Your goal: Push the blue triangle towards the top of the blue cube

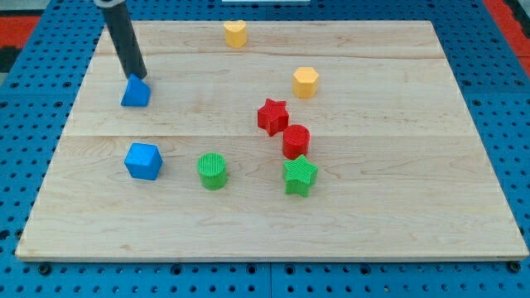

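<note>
The blue triangle [136, 93] lies at the view's upper left of the wooden board [373, 215]. The blue cube [143, 161] sits below it, toward the view's bottom, with a gap of bare wood between them. My tip [137, 76] is at the lower end of the dark rod that leans in from the view's top left. It touches the top edge of the blue triangle.
A green cylinder [212, 171] stands right of the blue cube. A red star [272, 116], a red cylinder [296, 141] and a green star [300, 175] cluster at centre right. A yellow hexagon [305, 82] and a yellow heart-like block [235, 33] lie near the top.
</note>
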Motion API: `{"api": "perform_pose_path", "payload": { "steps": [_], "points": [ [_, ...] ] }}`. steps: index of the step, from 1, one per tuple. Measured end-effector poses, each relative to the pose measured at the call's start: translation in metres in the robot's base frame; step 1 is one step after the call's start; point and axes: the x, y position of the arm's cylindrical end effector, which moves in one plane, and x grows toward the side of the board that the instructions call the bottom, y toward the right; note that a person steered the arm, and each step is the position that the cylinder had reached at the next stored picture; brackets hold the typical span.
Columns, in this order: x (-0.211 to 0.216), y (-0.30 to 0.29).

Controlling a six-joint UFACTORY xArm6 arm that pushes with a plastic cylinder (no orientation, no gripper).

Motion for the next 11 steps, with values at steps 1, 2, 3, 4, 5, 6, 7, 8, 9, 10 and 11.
{"api": "perform_pose_path", "payload": {
  "steps": [1,2,3,4,5,6,7,8,9,10,11],
  "points": [
    [0.026,-0.001],
    [0.023,-0.034],
    [0.030,-0.051],
    [0.049,-0.024],
    [0.065,-0.007],
    [0.077,-0.006],
    [0.082,-0.006],
    [0.064,-0.013],
    [0.058,-0.006],
    [0.075,0.014],
    [0.075,0.014]
  ]
}}
